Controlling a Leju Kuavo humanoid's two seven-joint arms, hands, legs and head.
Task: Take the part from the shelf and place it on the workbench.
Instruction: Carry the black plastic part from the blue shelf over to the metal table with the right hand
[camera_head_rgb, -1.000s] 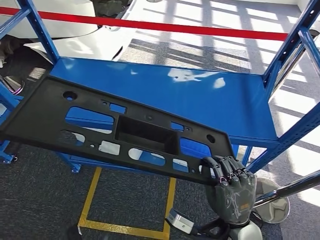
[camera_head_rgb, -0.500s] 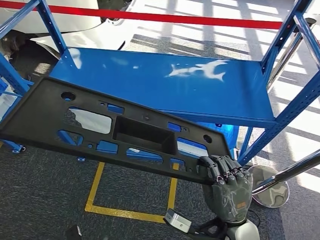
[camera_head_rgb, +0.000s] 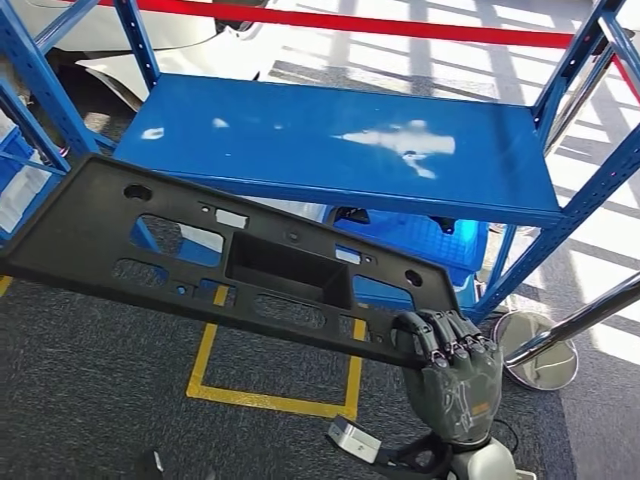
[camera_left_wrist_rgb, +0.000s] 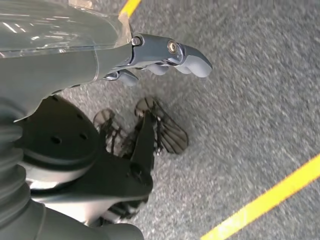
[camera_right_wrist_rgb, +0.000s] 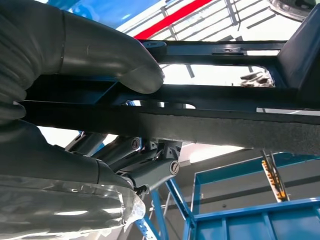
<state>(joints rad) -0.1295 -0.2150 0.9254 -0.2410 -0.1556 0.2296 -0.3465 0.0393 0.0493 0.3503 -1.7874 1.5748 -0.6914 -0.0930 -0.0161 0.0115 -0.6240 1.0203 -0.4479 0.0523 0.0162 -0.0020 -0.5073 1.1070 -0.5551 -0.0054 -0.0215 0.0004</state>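
The blue shelf (camera_head_rgb: 340, 140) stands on grey carpet marked with yellow tape (camera_head_rgb: 272, 400). The long black part (camera_head_rgb: 226, 260) hangs in the air in front of the shelf, clear of its deck. The right hand (camera_head_rgb: 453, 375) grips the part's near right corner, thumb (camera_right_wrist_rgb: 124, 65) on one face and fingers (camera_right_wrist_rgb: 151, 170) on the other, while the left hand (camera_left_wrist_rgb: 166, 55) hangs over the carpet, fingers nearly straight, holding nothing.
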